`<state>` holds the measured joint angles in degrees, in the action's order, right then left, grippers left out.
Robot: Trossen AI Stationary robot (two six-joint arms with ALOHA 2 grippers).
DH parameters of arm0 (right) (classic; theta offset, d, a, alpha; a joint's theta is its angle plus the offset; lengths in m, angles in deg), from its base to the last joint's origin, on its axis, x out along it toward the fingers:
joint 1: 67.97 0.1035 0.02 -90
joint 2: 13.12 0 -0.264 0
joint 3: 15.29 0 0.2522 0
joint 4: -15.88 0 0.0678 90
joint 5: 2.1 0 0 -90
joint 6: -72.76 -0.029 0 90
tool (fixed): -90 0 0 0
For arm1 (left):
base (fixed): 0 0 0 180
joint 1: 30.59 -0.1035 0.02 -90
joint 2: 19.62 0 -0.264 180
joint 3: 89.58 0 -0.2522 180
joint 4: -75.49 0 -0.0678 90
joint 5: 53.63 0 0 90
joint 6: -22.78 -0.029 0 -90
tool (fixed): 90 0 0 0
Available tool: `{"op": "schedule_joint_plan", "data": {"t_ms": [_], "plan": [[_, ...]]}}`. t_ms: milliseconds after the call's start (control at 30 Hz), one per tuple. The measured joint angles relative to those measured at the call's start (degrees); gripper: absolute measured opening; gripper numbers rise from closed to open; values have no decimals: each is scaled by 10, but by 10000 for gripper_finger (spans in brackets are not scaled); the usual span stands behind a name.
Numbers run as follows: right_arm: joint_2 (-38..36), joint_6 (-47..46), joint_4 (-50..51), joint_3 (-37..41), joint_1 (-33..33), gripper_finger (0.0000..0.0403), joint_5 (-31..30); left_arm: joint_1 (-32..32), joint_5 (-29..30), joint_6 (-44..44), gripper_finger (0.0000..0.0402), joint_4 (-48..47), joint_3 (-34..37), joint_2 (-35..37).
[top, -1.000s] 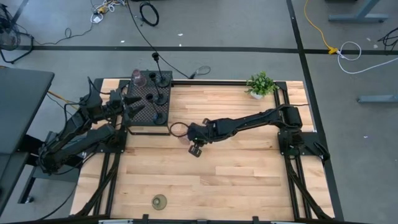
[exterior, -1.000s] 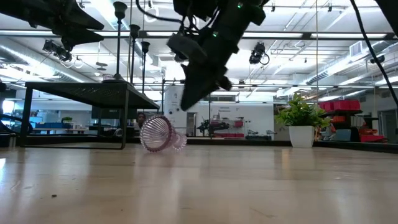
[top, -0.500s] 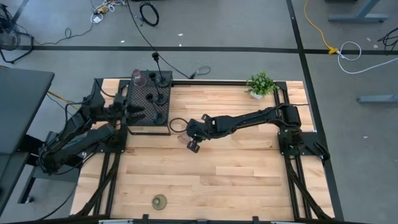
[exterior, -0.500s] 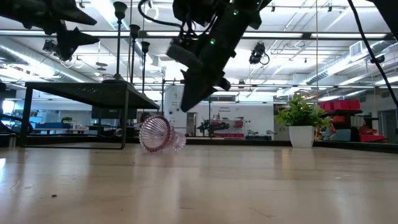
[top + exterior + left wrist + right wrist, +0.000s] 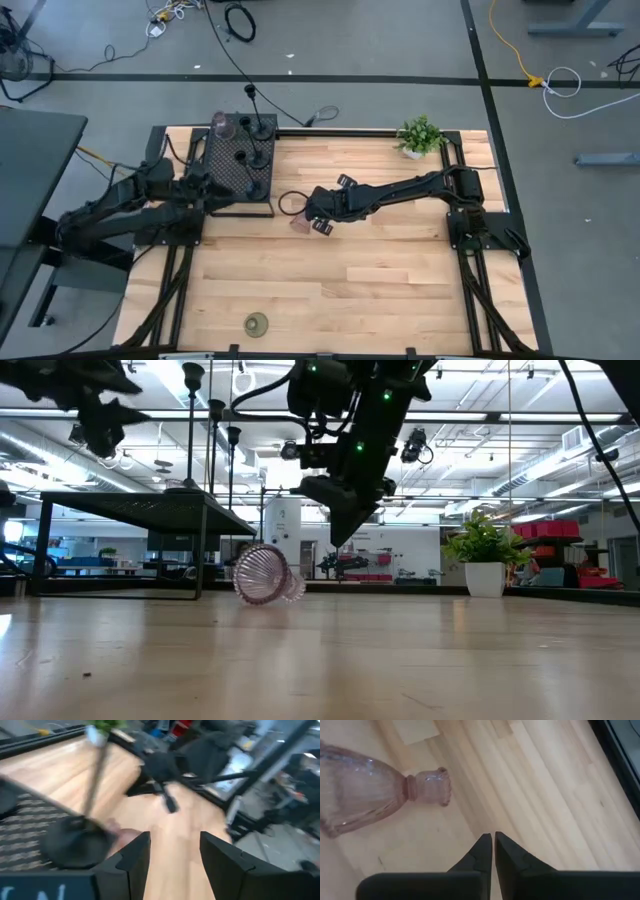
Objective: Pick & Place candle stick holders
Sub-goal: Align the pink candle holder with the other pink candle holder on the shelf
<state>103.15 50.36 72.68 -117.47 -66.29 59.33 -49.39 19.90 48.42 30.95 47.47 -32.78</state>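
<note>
A pinkish glass goblet (image 5: 293,210) lies on its side on the wood, just off the near right corner of the black mesh box (image 5: 228,178); it also shows in the low view (image 5: 262,573) and the right wrist view (image 5: 370,785). My right gripper (image 5: 321,226) hangs shut above the table to the right of the goblet's foot (image 5: 434,785), clear of it. Three black stems (image 5: 255,160) and another pink goblet (image 5: 222,127) stand on the box. My left gripper (image 5: 175,857) is open at the box's near left edge, beside a stem's round base (image 5: 75,842). An olive-gold holder (image 5: 257,323) sits near the front edge.
A small green potted plant (image 5: 420,135) stands at the far right of the table. The mesh box fills the far left corner. Bare wood stretches between the lying goblet and the front edge.
My right gripper has turned at the wrist and tipped steeper, its shut tips shifting a little toward the far edge beside the goblet. The goblet has rolled slightly on the wood. My left arm has swung toward the near edge along the box's left side.
</note>
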Motion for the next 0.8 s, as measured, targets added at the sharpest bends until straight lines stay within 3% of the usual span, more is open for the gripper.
{"op": "schedule_joint_plan", "data": {"t_ms": [133,233,367,533,700,800], "plan": [[0,5,3,0,-6,22,-1,93,13,18,166,102,7,-24],[0,6,13,0,-11,22,-2,167,58,22,165,140,16,-54],[-2,5,35,0,-13,22,-6,274,181,37,164,161,33,-122],[-27,0,69,1,-13,22,-30,395,320,56,164,266,35,-224],[-66,-33,121,1,-12,22,-70,474,464,81,164,367,33,-326],[-84,-45,152,1,-9,22,-98,499,521,104,164,393,26,-390]]}}
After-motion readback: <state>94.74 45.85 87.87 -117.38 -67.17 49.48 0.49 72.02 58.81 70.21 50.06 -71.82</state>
